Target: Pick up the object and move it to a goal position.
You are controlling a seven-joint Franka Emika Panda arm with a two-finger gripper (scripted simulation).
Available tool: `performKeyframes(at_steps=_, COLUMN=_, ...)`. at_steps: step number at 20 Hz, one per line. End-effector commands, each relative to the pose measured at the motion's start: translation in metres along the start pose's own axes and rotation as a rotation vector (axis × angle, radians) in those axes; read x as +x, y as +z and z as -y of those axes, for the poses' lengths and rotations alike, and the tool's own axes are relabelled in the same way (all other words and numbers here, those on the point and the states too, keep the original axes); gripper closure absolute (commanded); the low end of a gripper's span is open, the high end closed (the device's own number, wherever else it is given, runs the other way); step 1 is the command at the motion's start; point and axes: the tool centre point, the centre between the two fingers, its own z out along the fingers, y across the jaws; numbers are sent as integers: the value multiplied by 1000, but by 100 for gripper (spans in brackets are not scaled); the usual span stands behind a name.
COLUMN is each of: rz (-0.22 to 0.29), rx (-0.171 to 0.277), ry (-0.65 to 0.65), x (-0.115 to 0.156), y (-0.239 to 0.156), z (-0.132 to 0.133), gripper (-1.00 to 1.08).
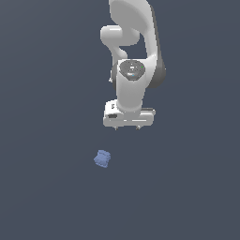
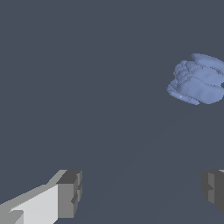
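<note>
The object, a small lumpy periwinkle-blue block (image 1: 101,159), lies on the dark grey floor, below and to the exterior view's left of my white gripper (image 1: 127,128). The gripper points down, clear of the block and not touching it. In the wrist view the block (image 2: 197,79) sits near the picture's edge, apart from the fingers. The gripper (image 2: 142,192) is open and empty: one grey fingertip (image 2: 69,194) and the other (image 2: 213,189) stand wide apart with only floor between them.
The white arm (image 1: 133,51) rises behind the gripper toward the top of the exterior view. A plain dark grey floor (image 1: 47,187) surrounds the block on all sides.
</note>
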Motion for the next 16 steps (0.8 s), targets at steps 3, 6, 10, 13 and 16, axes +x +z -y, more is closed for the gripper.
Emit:
performKeyframes(at_steps=3, rz=-2, rx=0, ry=-7, x=0, y=-1, z=2, gripper=-92)
performKeyframes(at_steps=6, rz=-13, rx=-2, ry=-42, x=2, y=-5, z=13, gripper=-92)
performKeyframes(at_steps=10, rz=-27, rx=-3, ry=-86, x=3, y=-11, z=26, gripper=-92)
performKeyframes(at_steps=13, rz=-26, rx=-3, ry=-85, x=3, y=-11, z=26, gripper=-92)
performKeyframes(at_steps=16, rz=-26, rx=-2, ry=-72, x=6, y=-10, z=22, gripper=-92)
